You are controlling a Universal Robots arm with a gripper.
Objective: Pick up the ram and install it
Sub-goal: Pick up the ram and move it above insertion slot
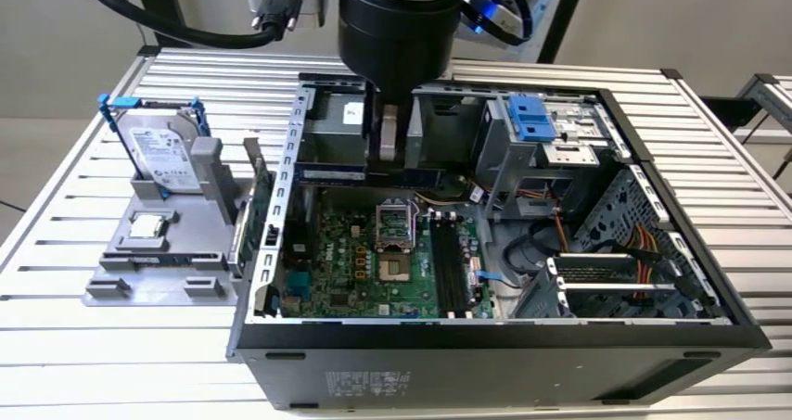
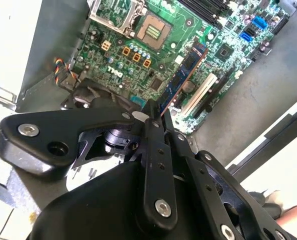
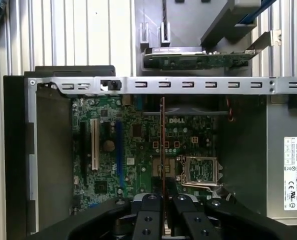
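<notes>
Gripper (image 3: 162, 199) is clamped near the middle of the ram (image 3: 162, 145), its fingers pressed against the two flat faces. In the first wrist view the stick projects from them edge-on, and in the second wrist view it hangs over the motherboard (image 2: 138, 45), apart from it and not seated in any slot.

Handling, as judged: the ram is light, thin and stiff. It would hold straight in a face grip but could crack or shed chips if twisted. The grip belongs on the flat faces, clear of the contact edge, and that is how it is held now.

Surroundings, from the exterior view's left to its right:
- Grey holder (image 1: 161, 286) on the slatted table (image 1: 74, 346), carrying the hard drive (image 1: 161, 156) in its blue frame and the processor chip (image 1: 146, 224), well apart from the work.
- Open case (image 1: 495, 332) with its near side wall standing just beside the board.
- Processor socket (image 1: 393, 223), then the dark memory slots (image 1: 448, 267) beside it.
- Drive cage (image 1: 532, 123) with blue latch, and loose cables (image 1: 644, 244) beyond.

Obstruction, as judged: the cross rail (image 3: 188, 85) and case walls hem the arm in.
</notes>
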